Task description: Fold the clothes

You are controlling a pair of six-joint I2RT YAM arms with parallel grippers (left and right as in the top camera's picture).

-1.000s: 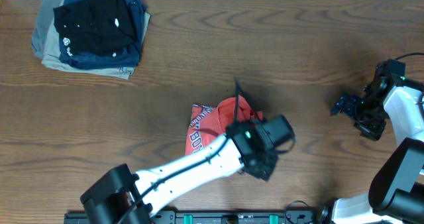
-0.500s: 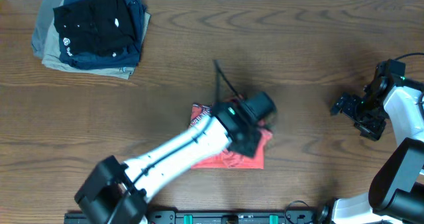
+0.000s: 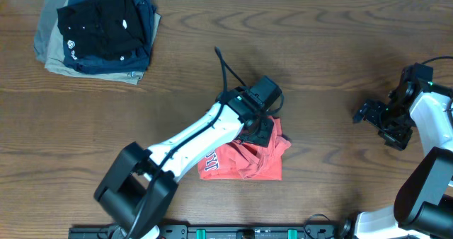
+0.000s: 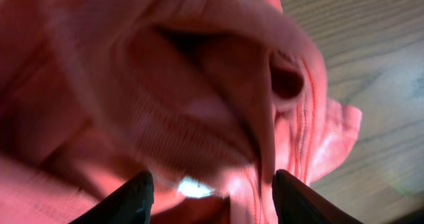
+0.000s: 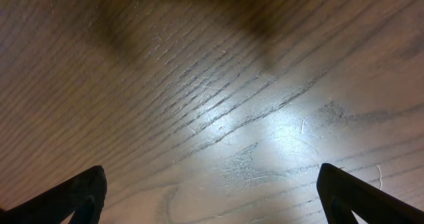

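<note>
T-shirt (image 3: 258,161) partly under left gripper (image 3: 260,128)

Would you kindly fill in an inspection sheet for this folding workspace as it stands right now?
Surface: brown wood-grain table, no spills or marks seen.
Job's things: coral-red T-shirt lies bunched near the front middle, its lettering showing at the left edge.
Clutter: stack of folded garments, black and navy on grey, at the far left corner.
Pincers: left pincer directly over the T-shirt, jaws apart, no cloth seen pinched; right pincer wide open over bare wood at the right side.
Cables: one black cable arcs up from the left wrist, clear of the cloth.
Surroundings: dark rail along the near edge; otherwise nothing seen.
</note>
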